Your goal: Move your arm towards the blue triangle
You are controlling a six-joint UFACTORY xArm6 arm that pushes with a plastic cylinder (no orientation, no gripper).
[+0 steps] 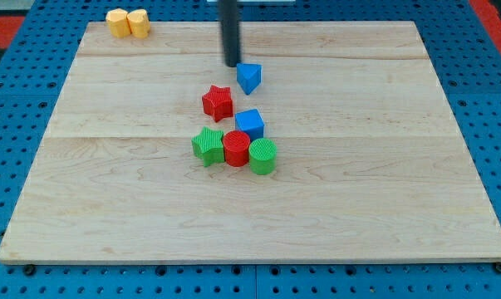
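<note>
The blue triangle (249,77) lies on the wooden board (358,191) near the view's top centre. My tip (233,64) comes down from the view's top edge and stands just left of the blue triangle, very close to its upper left side; whether they touch cannot be told.
A red star (218,102) lies below the tip. A blue cube (250,124) sits under the triangle. A green star (208,146), red cylinder (236,148) and green cylinder (262,156) form a row. Two yellow blocks (127,22) sit at the top left corner.
</note>
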